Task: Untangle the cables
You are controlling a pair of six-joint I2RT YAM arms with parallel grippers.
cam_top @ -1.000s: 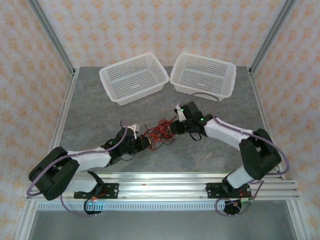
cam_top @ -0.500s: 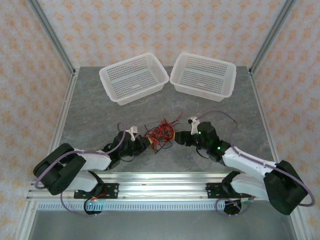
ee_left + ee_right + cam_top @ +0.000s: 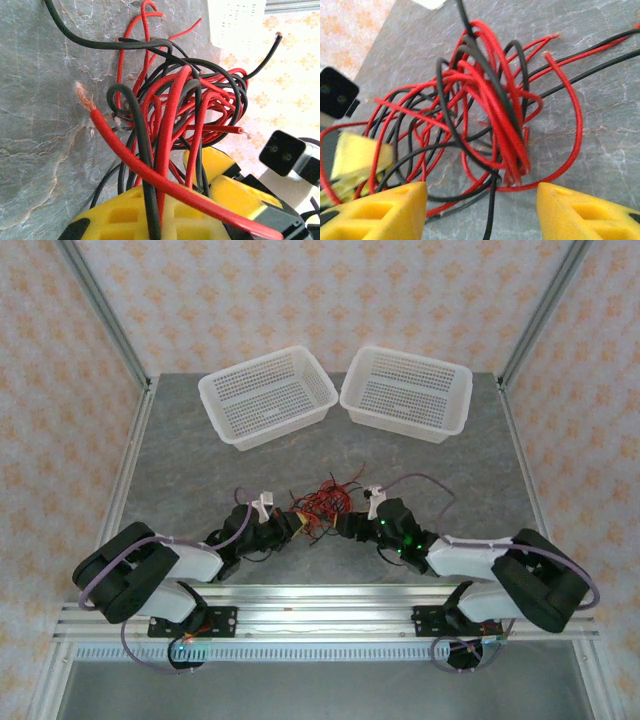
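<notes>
Grey marbled table (image 3: 200, 470) fills the floor of a cell with orange-patterned walls (image 3: 300, 290). Two white mesh baskets (image 3: 268, 395) stand side by side at its far edge, and an aluminium rail (image 3: 330, 610) runs along the near edge.

Both arms are folded low. The left arm (image 3: 190, 562) has its elbow out by the left end of the rail, and its forearm lies close over the table, reaching rightward toward the centre. The right arm (image 3: 470, 558) mirrors it: elbow out to the right, forearm stretched leftward and slightly away from the rail. The two wrists nearly meet in front of the rail, well short of the baskets.

The cables (image 3: 322, 502) lie between the two wrists as one knot of red and black strands (image 3: 175, 110), with loose ends fanning out over the table toward the far side.

The left gripper (image 3: 152, 207) has its yellow fingers (image 3: 117, 217) pressed together on a few red and black strands. These rise out of the pinch into the knot, and one thick red wire crosses over the top of the fingers.

The right gripper (image 3: 482, 202) is spread wide, with its fingers (image 3: 385, 210) at either side of the near edge of the knot (image 3: 490, 100). It grips nothing; a single black strand trails down through the gap.
</notes>
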